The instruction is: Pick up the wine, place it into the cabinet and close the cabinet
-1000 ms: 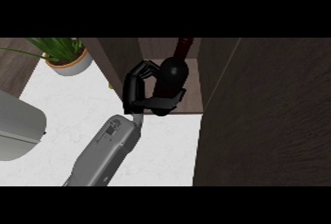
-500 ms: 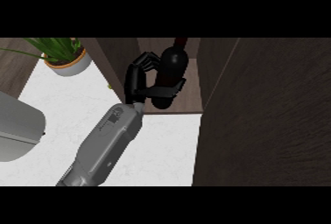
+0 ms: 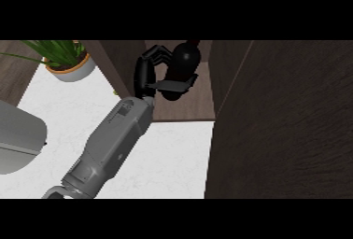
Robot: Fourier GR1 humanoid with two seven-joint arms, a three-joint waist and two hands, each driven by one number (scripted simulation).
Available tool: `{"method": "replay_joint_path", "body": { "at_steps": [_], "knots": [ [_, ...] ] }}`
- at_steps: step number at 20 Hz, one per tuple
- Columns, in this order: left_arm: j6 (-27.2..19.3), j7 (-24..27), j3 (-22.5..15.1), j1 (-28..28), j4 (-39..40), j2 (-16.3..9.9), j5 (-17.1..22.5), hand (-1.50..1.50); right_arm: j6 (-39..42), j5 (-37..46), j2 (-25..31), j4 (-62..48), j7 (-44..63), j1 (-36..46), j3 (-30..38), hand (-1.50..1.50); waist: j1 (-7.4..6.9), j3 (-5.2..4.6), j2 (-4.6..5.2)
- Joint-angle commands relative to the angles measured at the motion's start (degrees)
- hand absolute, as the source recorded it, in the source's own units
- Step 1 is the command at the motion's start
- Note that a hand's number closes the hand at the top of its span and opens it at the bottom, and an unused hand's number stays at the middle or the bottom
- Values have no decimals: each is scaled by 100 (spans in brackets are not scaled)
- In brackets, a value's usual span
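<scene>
Holding the wine bottle [image 3: 180, 63] inside the cabinet [image 3: 276, 116] opening, far centre of the view. One hand [image 3: 148, 70] shows; its grey forearm [image 3: 114, 140] comes up from the lower left edge and runs diagonally to the far right. Can't tell for certain which arm it is from this view alone; the other hand is out of frame.

Fingers [image 3: 155, 52] are curled round the left side of the bottle's dark body, near its shoulder. Thumb [image 3: 176, 85] crosses the near side of the body lower down, so the bottle sits clamped between fingers and thumb. Bottle neck points to the far edge and is cut off at the top of the view. Bottle base is just past the thumb on the near side, over the cabinet's brown floor [image 3: 186, 112]; can't tell whether it touches the floor.

Cabinet door [image 3: 283, 154] stands open, dark panel filling the right side of the view. Cabinet's left wall sits just left of the hand.

White counter [image 3: 165, 158] lies near and left. Potted plant [image 3: 66, 63] at the far left, well apart from the hand. Grey rounded object [image 3: 17, 140] at the left edge, unidentifiable.
</scene>
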State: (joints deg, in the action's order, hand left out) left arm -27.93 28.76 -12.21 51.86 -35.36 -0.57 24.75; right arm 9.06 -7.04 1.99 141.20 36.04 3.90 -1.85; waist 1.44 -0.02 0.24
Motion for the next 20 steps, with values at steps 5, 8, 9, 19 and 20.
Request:
{"method": "replay_joint_path", "body": {
  "at_steps": [5, 8, 9, 19, 20],
  "knots": [
    [17, 803, 549, 707, 1227, -39, -73, 150, -147, -228, -81, 703, 577, 29, -285, -150, 99, -6, 38],
    [-263, 900, 591, 1021, 1478, 55, 60, 150, 12, -591, 10, 267, 198, 139, 148, -150, 133, 0, 50],
    [-131, 856, 638, 1004, 1466, -4, -85, 150, 26, -525, 11, 493, 243, -20, 98, -150, 55, 1, 22],
    [269, 1046, 1209, 1140, 2039, 57, 556, 150, -42, -389, -93, 138, 197, 235, 8, -150, 102, -2, 50],
    [238, 949, 1379, 1480, 2123, 46, 592, 150, 235, -517, -59, 290, -77, -220, -12, -150, 205, 3, 78]
  ]
}}
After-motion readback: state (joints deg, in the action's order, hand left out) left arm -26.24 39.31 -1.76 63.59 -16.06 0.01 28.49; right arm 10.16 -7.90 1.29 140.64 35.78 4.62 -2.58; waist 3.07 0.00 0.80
